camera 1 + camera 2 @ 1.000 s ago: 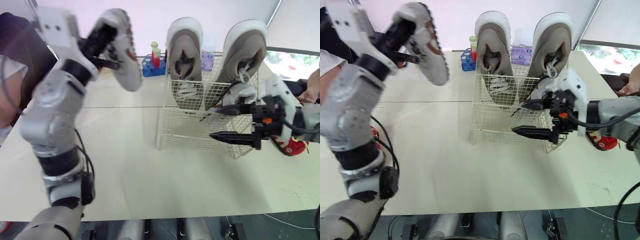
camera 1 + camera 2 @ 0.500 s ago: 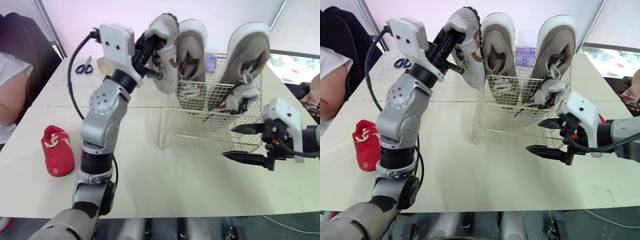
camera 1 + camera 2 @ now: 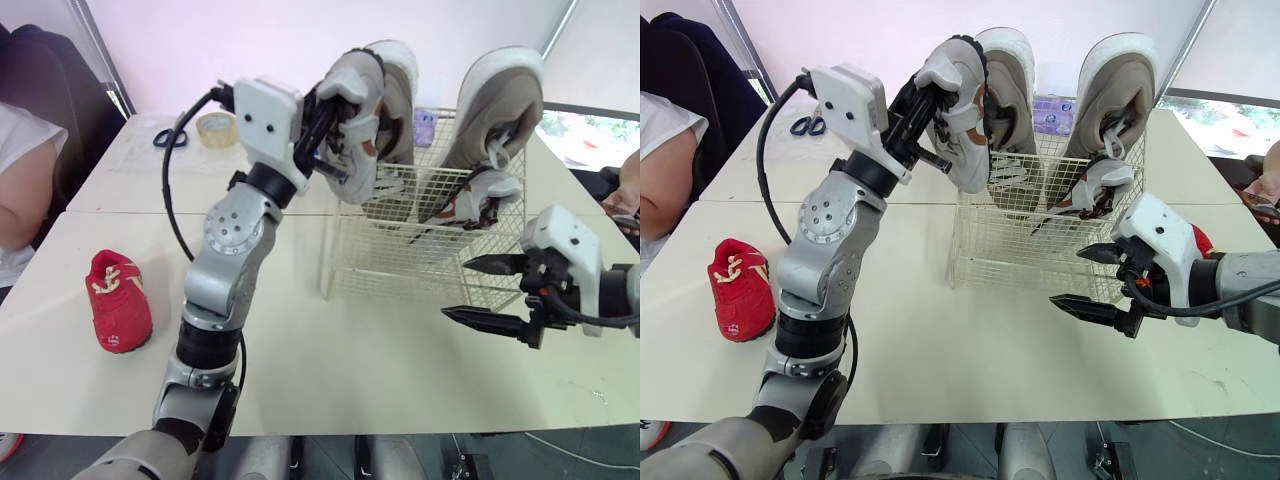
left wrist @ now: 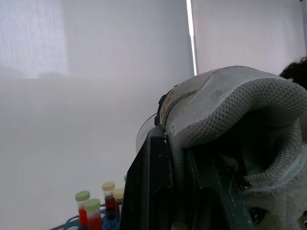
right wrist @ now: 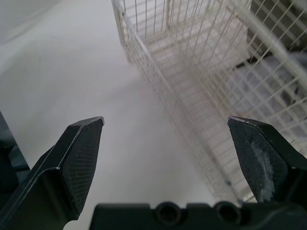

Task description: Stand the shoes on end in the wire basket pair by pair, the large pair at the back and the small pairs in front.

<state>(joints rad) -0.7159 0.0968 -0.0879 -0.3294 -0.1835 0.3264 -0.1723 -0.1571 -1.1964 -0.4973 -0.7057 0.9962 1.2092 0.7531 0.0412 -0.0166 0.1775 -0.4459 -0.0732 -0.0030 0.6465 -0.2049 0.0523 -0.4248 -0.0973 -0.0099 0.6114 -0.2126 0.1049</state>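
— Tabletop [image 3: 300, 340], cream and matte, with a seam across it where two tables meet. Pale wall and drawn blinds behind. Scissors [image 3: 165, 137] and a tape roll [image 3: 214, 127] sit at the far left, and a person's white sleeve [image 3: 20, 150] shows at the side.
— And the shoe?
— Up in the air! The left gripper [image 3: 932, 125] is clamped on a small grey sneaker [image 3: 358, 110], pinching its mesh collar. It has a mesh upper, brown trim and a knobbly sole, and it's held roughly on end over the front-left corner of the white wire basket [image 3: 400, 262].
— Touching the big one behind?
— Can't tell. It overlaps the left of the two large beige sneakers [image 3: 505, 100], both standing on end at the back. A matching small sneaker [image 3: 478, 192] leans in front of the right one, inside the basket.
— Right side?
— The right gripper [image 3: 457, 288] hangs wide open and empty, just beside the basket's front-right corner. A red shoe [image 3: 118, 300] lies well off to the left on the table. Another red one [image 3: 1202, 240] is mostly hidden behind the right arm.
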